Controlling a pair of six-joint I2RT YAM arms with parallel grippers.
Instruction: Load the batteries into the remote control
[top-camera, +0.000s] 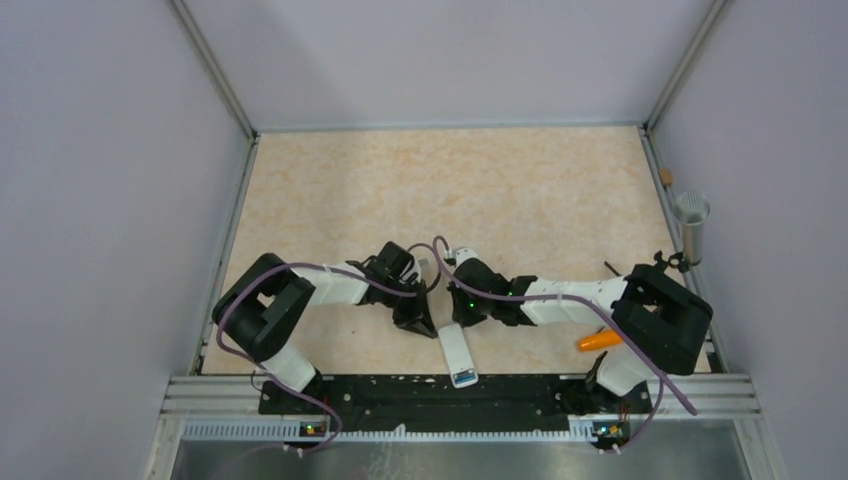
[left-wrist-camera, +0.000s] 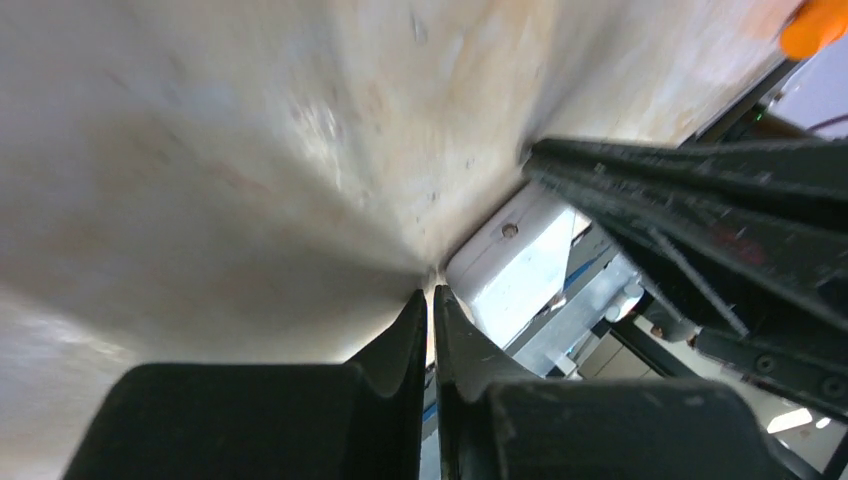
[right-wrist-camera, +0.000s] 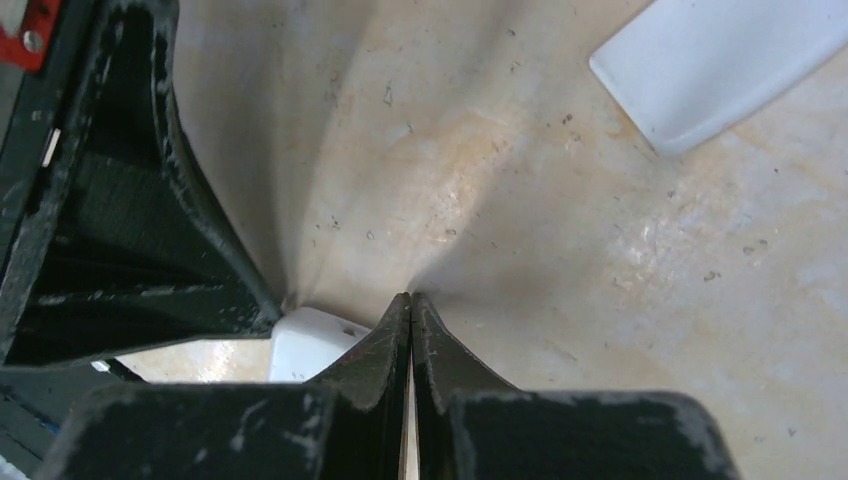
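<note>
The left arm (top-camera: 330, 285) and right arm (top-camera: 570, 300) reach inward over the tabletop (top-camera: 520, 180) and meet just in from the middle of its near edge, probably so both can work on the remote (top-camera: 457, 352), which lies there with one end pointing at that edge. A white slab (right-wrist-camera: 715, 70) (likely the battery cover, set aside to bare the compartment) lies apart from it. The left gripper (left-wrist-camera: 431, 305) and right gripper (right-wrist-camera: 411, 305) are both clenched, tips down beside the remote's far end. Nothing is visibly pinched, and blue batteries show in the remote's near end.

remote control (top-camera: 457, 355) on table (top-camera: 400, 190) near front edge, orange object (top-camera: 598, 341) to its right
</note>
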